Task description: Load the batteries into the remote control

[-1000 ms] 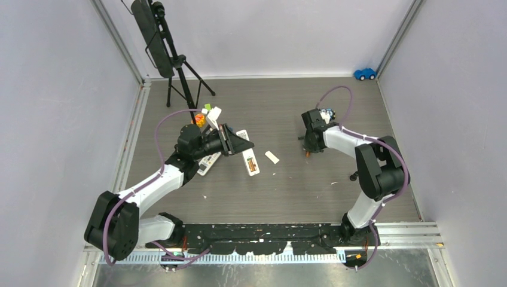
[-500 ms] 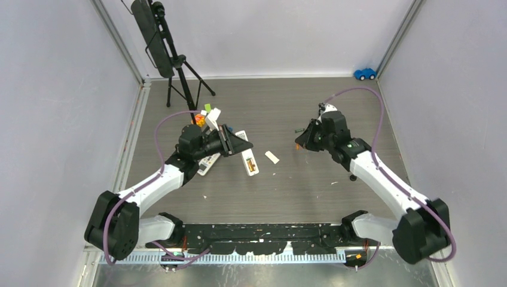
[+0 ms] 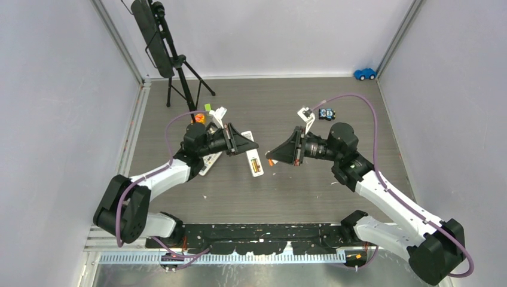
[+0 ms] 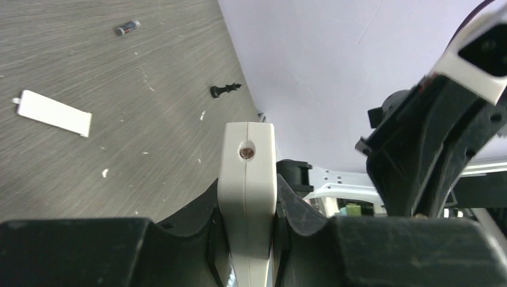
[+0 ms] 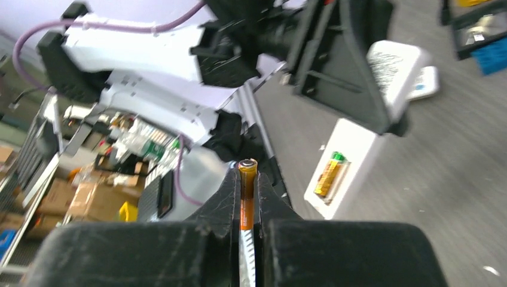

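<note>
The left gripper [image 3: 244, 144] clamps one end of the white remote [image 4: 247, 161], whose open compartment shows one battery [image 5: 330, 173]. The right gripper [image 3: 272, 159] pinches a second battery [image 5: 246, 203] near the remote.

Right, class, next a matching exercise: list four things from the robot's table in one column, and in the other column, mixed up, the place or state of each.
Things:
1. left gripper
2. right gripper
3. white battery cover
4. blue toy car

Place or state:
A. at the far right corner of the table
B. shut on an orange battery
C. lying flat on the table
D. shut on the white remote

Pairs: 1-D, 2-B, 3-C, 4-A
</note>
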`<state>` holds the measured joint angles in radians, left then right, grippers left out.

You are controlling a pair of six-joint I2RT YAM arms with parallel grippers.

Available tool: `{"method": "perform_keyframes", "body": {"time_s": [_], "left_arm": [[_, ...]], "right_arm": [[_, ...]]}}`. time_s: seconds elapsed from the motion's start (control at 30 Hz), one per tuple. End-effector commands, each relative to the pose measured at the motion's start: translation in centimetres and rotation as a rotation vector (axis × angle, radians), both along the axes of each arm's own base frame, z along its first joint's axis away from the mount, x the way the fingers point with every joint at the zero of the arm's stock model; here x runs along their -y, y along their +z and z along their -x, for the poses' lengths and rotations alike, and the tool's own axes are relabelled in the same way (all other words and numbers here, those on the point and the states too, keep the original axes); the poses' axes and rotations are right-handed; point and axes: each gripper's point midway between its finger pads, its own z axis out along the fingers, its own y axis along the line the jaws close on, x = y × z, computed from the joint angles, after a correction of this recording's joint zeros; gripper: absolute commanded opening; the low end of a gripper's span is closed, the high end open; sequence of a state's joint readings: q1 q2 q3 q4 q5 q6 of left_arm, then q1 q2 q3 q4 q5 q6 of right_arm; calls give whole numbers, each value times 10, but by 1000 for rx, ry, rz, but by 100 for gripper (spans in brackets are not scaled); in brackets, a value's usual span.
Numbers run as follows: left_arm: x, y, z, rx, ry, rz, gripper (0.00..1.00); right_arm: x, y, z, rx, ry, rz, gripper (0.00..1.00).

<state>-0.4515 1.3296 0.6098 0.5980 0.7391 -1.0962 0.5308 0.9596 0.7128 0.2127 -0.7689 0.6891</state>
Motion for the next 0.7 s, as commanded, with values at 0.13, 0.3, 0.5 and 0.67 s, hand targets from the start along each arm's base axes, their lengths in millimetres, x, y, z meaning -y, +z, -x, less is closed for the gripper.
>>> {"method": "perform_keyframes", "body": {"time_s": [0.13, 0.3, 0.5, 0.67], "left_arm": [[9, 48, -4, 44, -46, 169, 0], [9, 42, -8, -42, -18, 186, 0], [9, 37, -10, -113, 3, 193, 0], [9, 31, -11, -139, 11, 180, 0]], "right_arm": [[-22, 14, 23, 96, 87, 74, 6], [-17, -7, -11, 41, -147, 233, 7], [-23, -21, -22, -10, -235, 317, 7], [-28, -21, -18, -21, -238, 356, 7]]}}
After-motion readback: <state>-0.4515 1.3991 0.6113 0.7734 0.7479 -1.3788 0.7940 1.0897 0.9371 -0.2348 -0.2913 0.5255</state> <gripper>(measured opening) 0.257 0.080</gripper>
